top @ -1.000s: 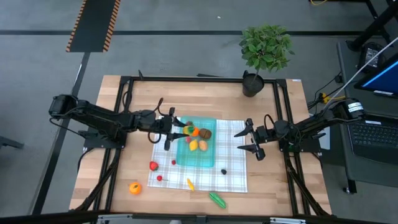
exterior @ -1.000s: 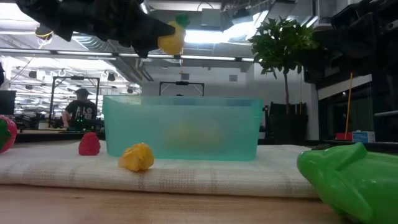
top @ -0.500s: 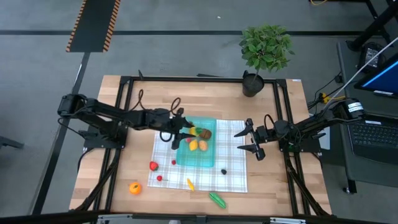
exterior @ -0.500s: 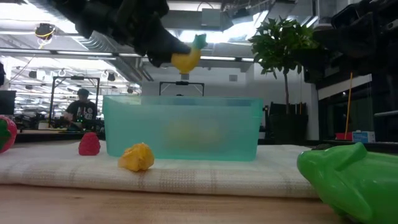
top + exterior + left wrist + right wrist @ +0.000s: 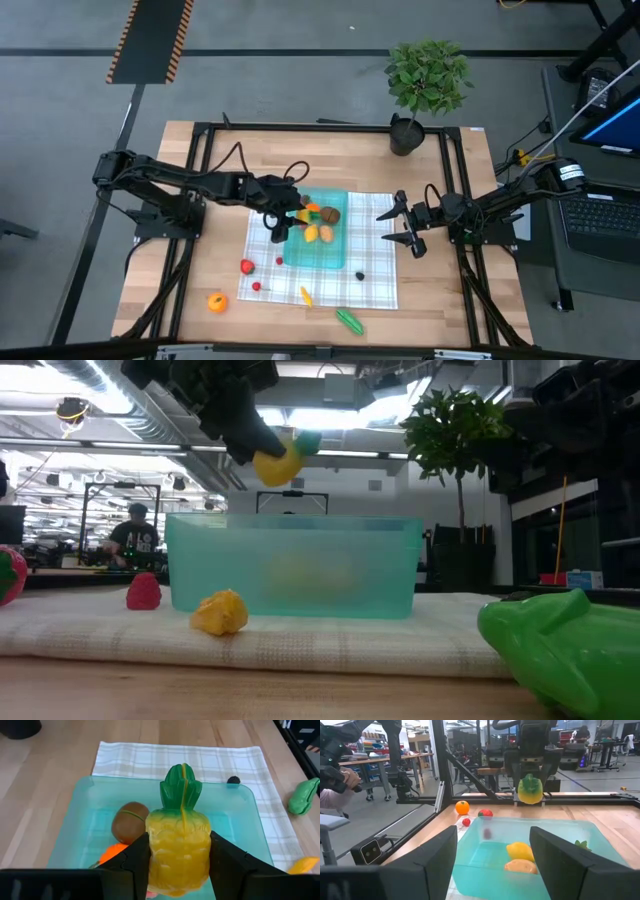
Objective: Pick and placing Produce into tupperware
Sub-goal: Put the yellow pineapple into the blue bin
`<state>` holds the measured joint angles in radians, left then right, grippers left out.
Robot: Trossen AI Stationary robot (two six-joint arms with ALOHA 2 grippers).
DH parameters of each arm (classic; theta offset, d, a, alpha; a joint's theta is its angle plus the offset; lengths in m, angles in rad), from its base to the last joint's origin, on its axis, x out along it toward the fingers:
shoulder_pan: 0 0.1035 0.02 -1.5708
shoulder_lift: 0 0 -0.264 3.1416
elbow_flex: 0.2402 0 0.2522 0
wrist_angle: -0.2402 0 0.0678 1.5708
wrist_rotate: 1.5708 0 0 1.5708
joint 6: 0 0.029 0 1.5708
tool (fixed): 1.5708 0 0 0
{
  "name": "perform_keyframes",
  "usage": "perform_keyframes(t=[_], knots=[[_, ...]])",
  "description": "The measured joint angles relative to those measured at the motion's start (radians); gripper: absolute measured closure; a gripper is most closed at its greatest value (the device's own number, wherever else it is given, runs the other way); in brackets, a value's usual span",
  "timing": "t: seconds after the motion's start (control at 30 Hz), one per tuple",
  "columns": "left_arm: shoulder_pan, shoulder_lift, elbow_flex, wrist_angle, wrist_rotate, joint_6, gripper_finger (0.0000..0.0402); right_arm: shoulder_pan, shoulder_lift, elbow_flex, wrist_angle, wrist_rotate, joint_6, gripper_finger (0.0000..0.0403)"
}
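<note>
The left tool (image 5: 287,212) has dipped a little over the last second and now hangs above the left end of the teal tupperware (image 5: 334,256), clenched on a toy pineapple (image 5: 179,851), so that piece looks about ready to drop in, though it is not let go yet. From the left wrist you can see both dark fingers (image 5: 136,865) pressing the fruit's yellow flanks, its green crown pointing away across the tub. The pineapple is glossy moulded plastic, knobbly on the body, with a seam up the leaves. Below it inside the tub sit a smooth brown kiwi (image 5: 129,821) and an orange piece (image 5: 111,853); the right wrist camera also picks out a yellow lemon (image 5: 520,851) in there. The tub is shallow, rectangular, translucent with rounded corners, resting on a soft grey-and-white checked cloth (image 5: 375,280) over the pale wooden worktop (image 5: 450,315). Plenty is left outside: an orange (image 5: 217,302), a strawberry (image 5: 247,266), a banana (image 5: 305,296), a green cucumber (image 5: 349,320) at the near edge. The right tool (image 5: 402,225) waits to the right of the tub, released and empty.
</note>
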<state>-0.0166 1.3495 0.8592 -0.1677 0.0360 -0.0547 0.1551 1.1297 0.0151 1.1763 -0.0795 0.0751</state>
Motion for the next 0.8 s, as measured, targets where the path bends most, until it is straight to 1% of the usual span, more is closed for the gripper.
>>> perform_keyframes(t=[0.13, 0.27, 0.6, 0.8], knots=[[0.0, 0.0, 0.0, -0.007, 0.0, -0.015, 0.0251, 0.0, 0.0, 0.0, 0.0, 0.0, 0.0, 0.0152], [0.0, 0.027, 0.0, -0.014, -0.001, -0.018, 0.0251, 0.0, 0.0, 0.0, 0.0, 0.0, 0.0, 0.0152], [-0.024, 0.17, 0.001, -0.007, 0.017, -0.025, 0.025, 0.0, 0.001, 0.001, -0.023, 0.0, 0.001, 0.0152], [-0.044, 0.225, 0.001, -0.004, 0.082, -0.037, 0.0252, 0.0, 0.001, 0.001, -0.025, 0.0, 0.0, 0.0152]])
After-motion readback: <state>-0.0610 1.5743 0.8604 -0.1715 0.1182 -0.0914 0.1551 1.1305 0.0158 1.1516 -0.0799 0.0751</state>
